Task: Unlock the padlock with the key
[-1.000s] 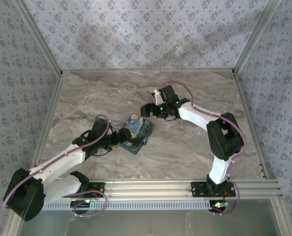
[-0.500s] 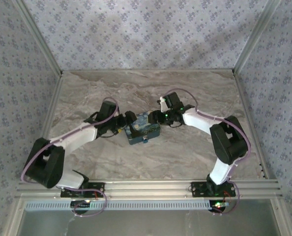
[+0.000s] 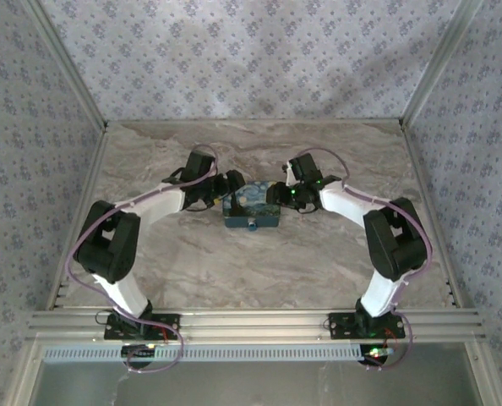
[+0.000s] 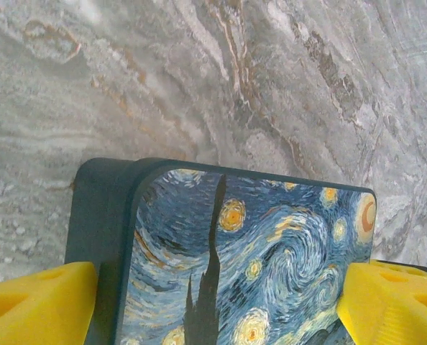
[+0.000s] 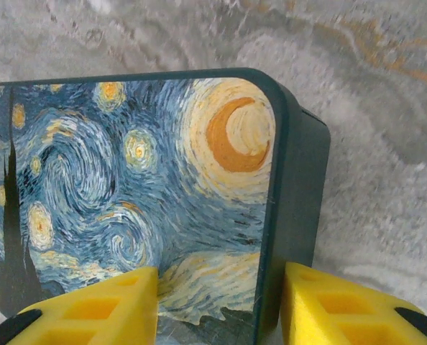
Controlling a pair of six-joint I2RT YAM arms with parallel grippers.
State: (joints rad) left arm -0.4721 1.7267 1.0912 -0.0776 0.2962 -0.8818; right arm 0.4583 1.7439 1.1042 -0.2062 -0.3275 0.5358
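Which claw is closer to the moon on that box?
Right. The right gripper straddles the box edge beside the moon; the left gripper sits at the box's opposite end.

A swirling night-sky print in blues and yellows is carried on the lid of the box (image 3: 251,205), with dark teal sides and an orange crescent toward 1 o'clock in the right wrist view. The surface (image 3: 259,271) is veined in grey and brown marble. Bright yellow fingers (image 4: 37,305) are shown on the left gripper (image 4: 213,309) and right gripper (image 5: 217,313).
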